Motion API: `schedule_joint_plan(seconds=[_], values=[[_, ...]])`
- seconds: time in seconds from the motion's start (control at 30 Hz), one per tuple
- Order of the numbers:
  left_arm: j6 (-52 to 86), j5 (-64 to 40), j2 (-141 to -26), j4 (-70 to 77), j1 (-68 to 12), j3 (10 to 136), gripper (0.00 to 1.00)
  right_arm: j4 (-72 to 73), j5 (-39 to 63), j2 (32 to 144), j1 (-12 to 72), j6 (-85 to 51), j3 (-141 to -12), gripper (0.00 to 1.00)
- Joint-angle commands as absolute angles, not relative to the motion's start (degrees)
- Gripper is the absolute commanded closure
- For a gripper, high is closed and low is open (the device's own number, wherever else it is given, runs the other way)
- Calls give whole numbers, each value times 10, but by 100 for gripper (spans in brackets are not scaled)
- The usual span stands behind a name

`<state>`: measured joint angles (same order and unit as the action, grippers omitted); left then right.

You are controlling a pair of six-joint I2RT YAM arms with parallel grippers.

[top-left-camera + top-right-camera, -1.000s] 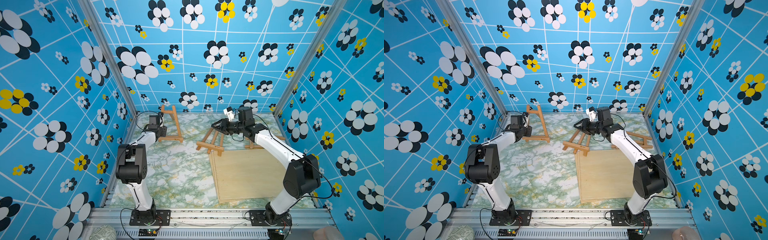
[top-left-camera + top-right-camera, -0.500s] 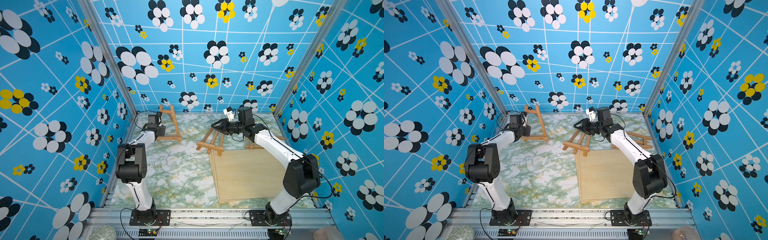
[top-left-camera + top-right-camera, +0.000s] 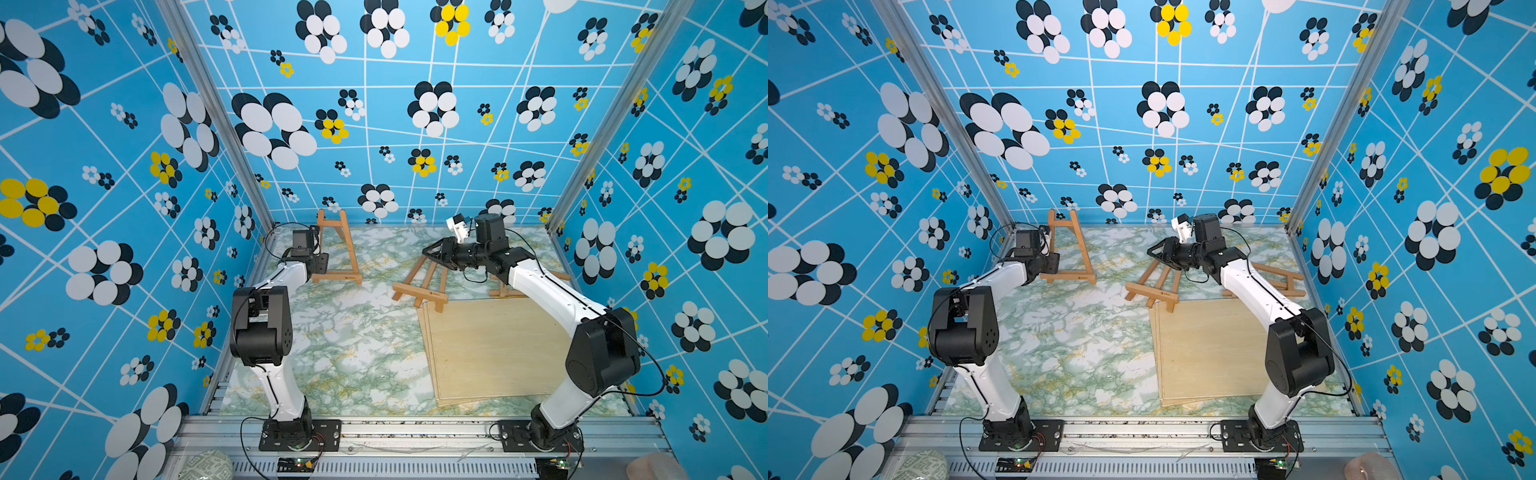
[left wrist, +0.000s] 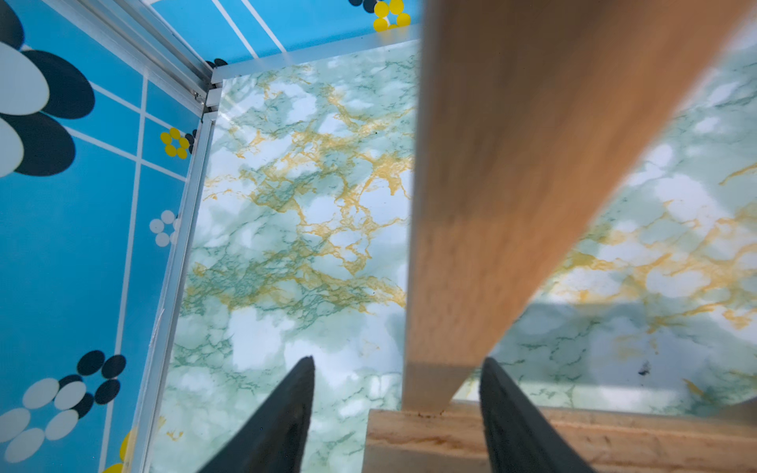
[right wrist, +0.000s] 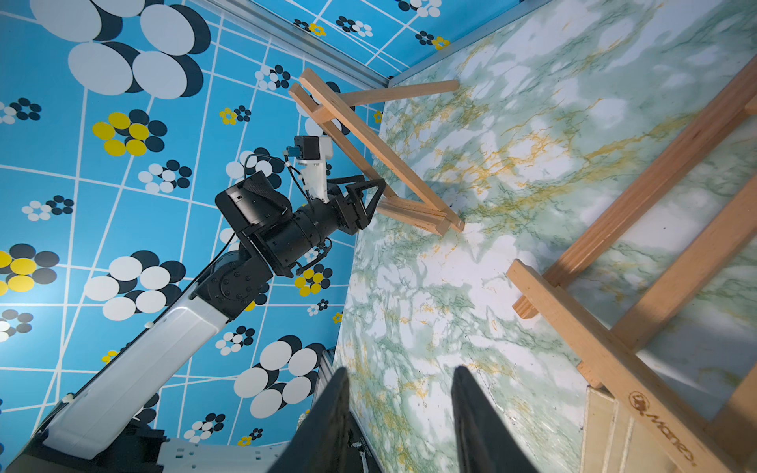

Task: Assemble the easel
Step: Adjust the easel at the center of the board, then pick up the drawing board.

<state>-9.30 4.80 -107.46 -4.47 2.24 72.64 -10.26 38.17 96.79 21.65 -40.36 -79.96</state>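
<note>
The flat-lying light-wood easel (image 3: 420, 292) rests at the centre of the green-and-white marbled worktop (image 3: 353, 353). Its long axis runs from the near tray bar to the far apex, leaning slightly right. One near foot rests on the far-left corner of the pale plywood sheets (image 3: 494, 349).

The right end effector (image 5: 400, 373) sits at the apex end, jaws parted and empty. In the right wrist view the easel lies off to one side of the jaws, not between them. The right arm is the nearer, and the approach probably requires setting the jaws across a leg near the apex.

At the far left, the upright light-wood A-frame easel (image 3: 338, 277) stands with its rear leg out. The left end effector (image 4: 396, 360) straddles the easel's left front leg with its jaws apart. One jaw is clear of the wood, so it is not clamping.

A third flat easel (image 3: 1277, 271) lies far right, behind the right arm.
</note>
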Motion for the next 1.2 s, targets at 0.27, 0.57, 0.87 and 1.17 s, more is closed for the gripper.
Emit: schedule_joint_plan(seconds=[0.27, 0.57, 0.87, 1.17], values=[[-23, 35, -917, 33, 21, 622, 1, -245, 202, 890, 200, -305, -798, 0], [78, 58, -763, -152, -89, 654, 1, -493, -13, 770, 72, -294, -725, 1], [363, -248, -805, -142, -279, 597, 1, -458, -23, 773, -152, -258, -603, 1], [403, -271, -931, -152, -405, 623, 1, -442, -67, 880, -195, -181, -636, 1]])
